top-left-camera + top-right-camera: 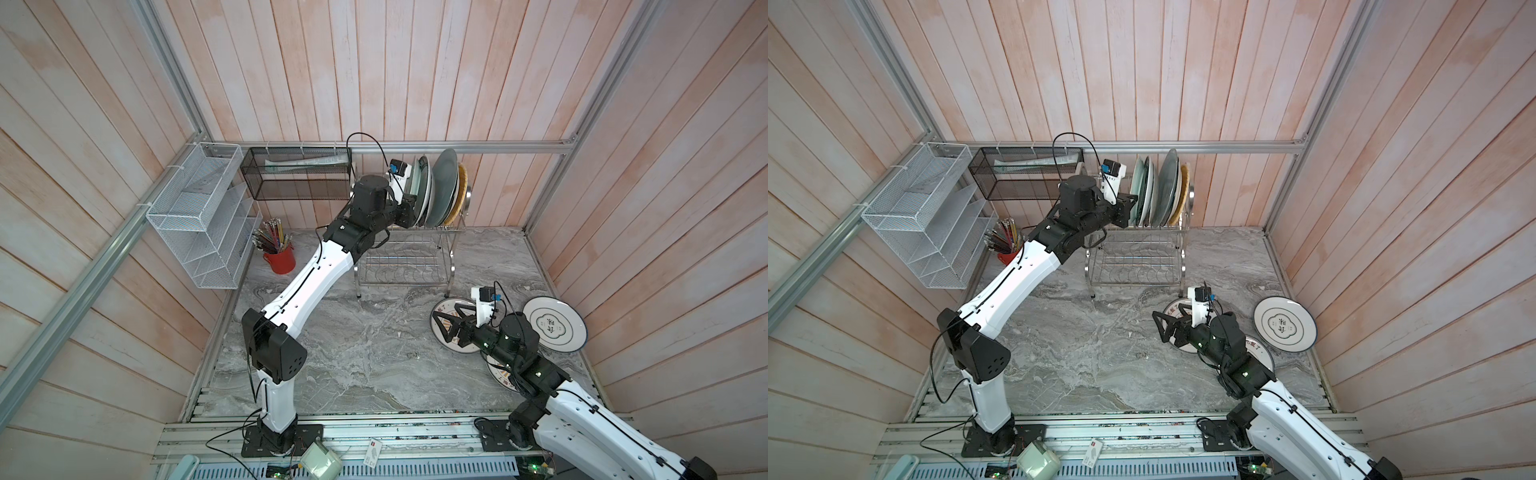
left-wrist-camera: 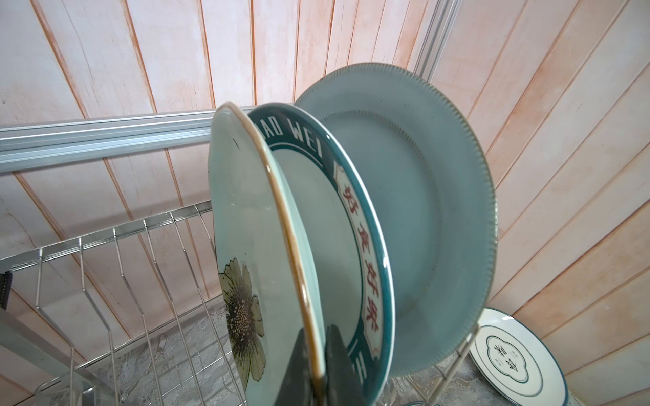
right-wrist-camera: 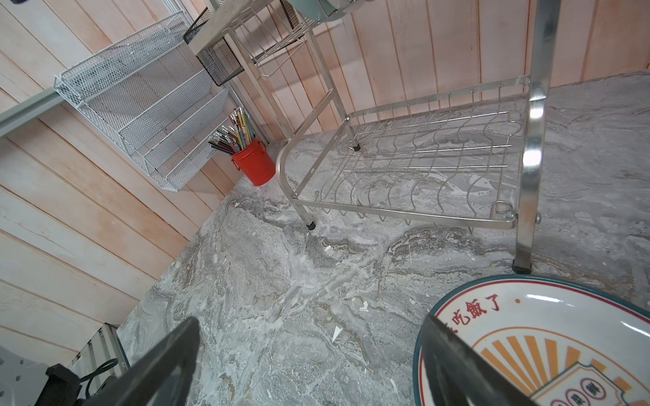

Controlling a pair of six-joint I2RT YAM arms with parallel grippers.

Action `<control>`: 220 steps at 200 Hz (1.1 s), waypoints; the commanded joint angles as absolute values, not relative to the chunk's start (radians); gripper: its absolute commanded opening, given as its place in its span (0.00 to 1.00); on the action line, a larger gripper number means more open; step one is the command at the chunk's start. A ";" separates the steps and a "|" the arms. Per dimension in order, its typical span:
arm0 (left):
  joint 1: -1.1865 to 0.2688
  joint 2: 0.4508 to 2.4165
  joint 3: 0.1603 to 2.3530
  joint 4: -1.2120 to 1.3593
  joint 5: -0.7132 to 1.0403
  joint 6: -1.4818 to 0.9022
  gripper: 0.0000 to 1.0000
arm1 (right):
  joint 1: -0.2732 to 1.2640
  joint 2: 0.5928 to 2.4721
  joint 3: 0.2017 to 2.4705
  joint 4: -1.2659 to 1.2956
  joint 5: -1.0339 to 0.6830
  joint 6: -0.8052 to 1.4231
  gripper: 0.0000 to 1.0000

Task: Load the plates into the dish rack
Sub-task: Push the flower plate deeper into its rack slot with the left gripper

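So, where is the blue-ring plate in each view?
Both top views: the blue-ring plate lies flat at far right, below mid-height.
Left wrist: the plate is in the lower right corner.
Right wrist: not in it.
Shared landmark: the dish rack, seen in all four.

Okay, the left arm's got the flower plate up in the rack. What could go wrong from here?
The left gripper holds the mint plate only by its rim, so it could swivel or slip.
That plate stands very close to the teal-rimmed lettered plate; a nudge may knock them together.
The right gripper has open jaws well above the sunburst plate and is still, so it isn't about to push it.
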State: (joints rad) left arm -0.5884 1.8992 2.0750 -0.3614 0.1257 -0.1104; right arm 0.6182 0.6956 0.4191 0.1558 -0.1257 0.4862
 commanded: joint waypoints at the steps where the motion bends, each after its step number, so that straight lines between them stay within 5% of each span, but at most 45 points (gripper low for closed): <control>1: -0.594 1.837 2.056 -0.303 0.160 -0.168 0.00 | 0.612 0.693 0.421 0.154 -0.128 0.486 0.98; 80: -0.607 1.694 1.877 -0.046 0.085 -0.216 0.00 | 0.613 0.716 0.423 0.169 -0.134 0.494 0.98; 220: -0.654 1.798 1.939 -0.103 -0.101 -0.173 0.00 | 0.613 0.726 0.428 0.173 -0.145 0.511 0.98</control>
